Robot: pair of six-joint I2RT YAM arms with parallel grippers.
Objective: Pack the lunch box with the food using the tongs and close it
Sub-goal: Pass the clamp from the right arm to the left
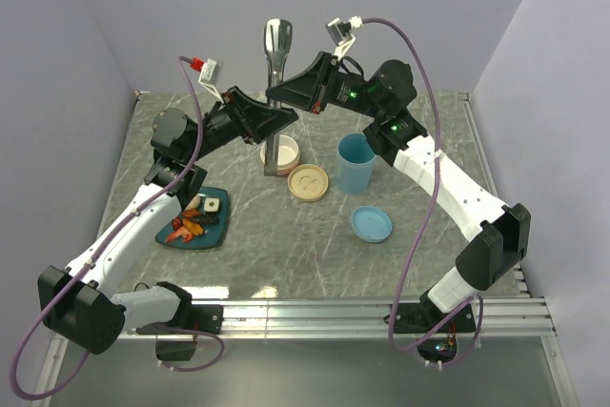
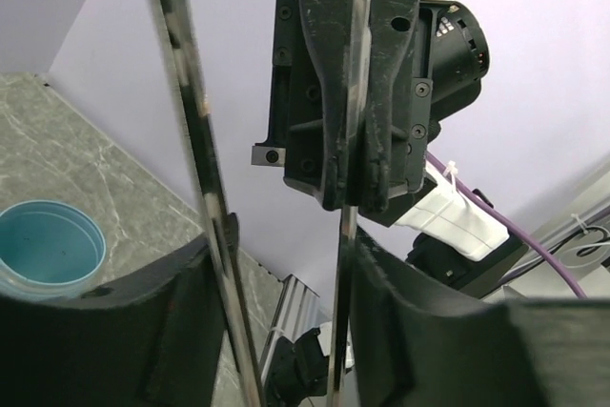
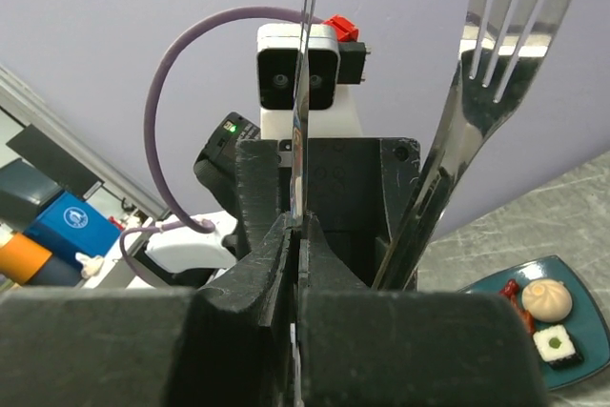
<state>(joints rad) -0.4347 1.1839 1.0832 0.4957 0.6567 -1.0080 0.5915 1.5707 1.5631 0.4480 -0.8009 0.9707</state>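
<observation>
The silvery tongs (image 1: 277,45) stand upright above the back of the table, joined end down. My right gripper (image 1: 274,92) is shut on one thin arm (image 3: 303,140), seen edge-on between its fingers (image 3: 257,274). The other, slotted arm (image 3: 477,92) stands free beside it. My left gripper (image 1: 289,115) reaches in from the left, lower down, and both tong arms (image 2: 195,159) lie against the inner faces of its fingers (image 2: 429,331), still spread apart. The food (image 1: 195,216), a beige ball (image 3: 547,299), a roll slice (image 3: 558,345) and red pieces, sits on the teal plate (image 1: 215,233).
A beige round bowl (image 1: 286,152) and its smiley lid (image 1: 308,182) lie under the tongs. A taller blue cup (image 1: 355,161) stands to the right, its blue lid (image 1: 370,223) nearer. Which of them is the lunch box I cannot tell. Walls close in at the back and sides.
</observation>
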